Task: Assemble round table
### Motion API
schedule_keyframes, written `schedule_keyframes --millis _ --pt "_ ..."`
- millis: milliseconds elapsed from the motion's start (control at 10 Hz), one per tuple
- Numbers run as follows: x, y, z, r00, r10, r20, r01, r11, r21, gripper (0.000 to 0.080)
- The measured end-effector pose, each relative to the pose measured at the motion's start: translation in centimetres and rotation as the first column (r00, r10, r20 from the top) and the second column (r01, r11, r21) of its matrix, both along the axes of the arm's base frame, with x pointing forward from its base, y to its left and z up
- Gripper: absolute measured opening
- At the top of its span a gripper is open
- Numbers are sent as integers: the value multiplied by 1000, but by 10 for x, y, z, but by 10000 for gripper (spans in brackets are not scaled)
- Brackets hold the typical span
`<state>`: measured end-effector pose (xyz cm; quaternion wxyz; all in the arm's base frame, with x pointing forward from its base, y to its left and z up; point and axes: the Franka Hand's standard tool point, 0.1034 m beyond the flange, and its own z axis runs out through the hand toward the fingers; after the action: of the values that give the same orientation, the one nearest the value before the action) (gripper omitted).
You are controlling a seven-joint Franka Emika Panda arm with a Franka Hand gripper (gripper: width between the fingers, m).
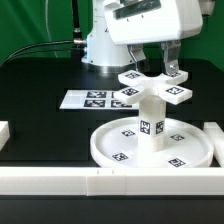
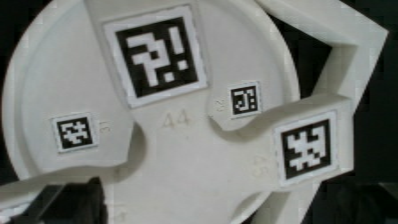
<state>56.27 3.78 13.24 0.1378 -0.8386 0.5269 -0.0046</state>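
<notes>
In the exterior view the smooth white rimmed round disc (image 1: 150,146) lies on the black table (image 1: 40,85) with the short square post (image 1: 151,122) upright inside it, capped by the cross-shaped piece (image 1: 150,87), the gripper (image 1: 166,68) spread open just above, while the wrist view shows the tagged cross-shaped piece (image 2: 267,110) over the disc (image 2: 107,150).

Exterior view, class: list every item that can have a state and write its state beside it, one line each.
round disc: lying flat on the table, rim up.
post: upright at the disc's centre.
cross-shaped piece: sitting level on top of the post.
tool: open, fingers just above the middle of the cross, not gripping it.
marker board: flat on the table behind the disc.
</notes>
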Motion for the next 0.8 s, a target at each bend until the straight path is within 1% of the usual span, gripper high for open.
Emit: schedule_keyframes --millis 100,200,500,600,700,800 --pt "1 1 1 991 132 29 -131 991 -22 649" --pt "2 1 1 974 222 47 -221 975 -39 649" --pt "1 0 0 915 395 78 -389 918 -78 649" --pt "1 0 0 880 466 89 -458 884 -98 649" --pt "1 1 1 795 601 84 -585 796 -153 649" --pt "1 1 1 709 701 74 -679 707 -196 649"
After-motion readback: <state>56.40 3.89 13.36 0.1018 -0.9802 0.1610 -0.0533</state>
